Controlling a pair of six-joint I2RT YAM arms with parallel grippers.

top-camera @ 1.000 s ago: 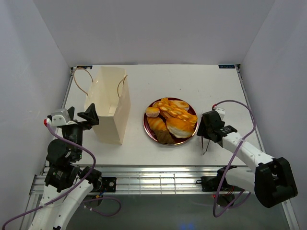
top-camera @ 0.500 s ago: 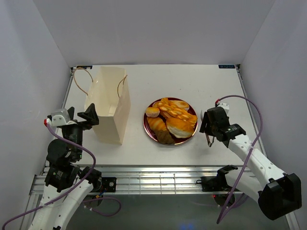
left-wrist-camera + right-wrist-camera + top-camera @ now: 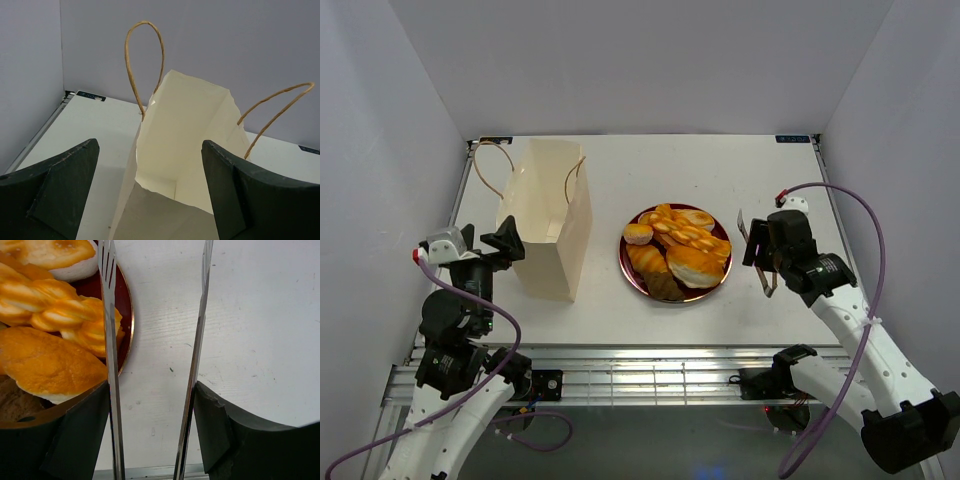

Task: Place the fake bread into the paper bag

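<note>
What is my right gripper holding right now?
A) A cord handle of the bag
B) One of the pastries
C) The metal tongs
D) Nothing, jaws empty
C: in the wrist view the right gripper is clamped on both arms of the metal tongs, with nothing between the tong arms, and the fake bread all sits on the plate.
</note>
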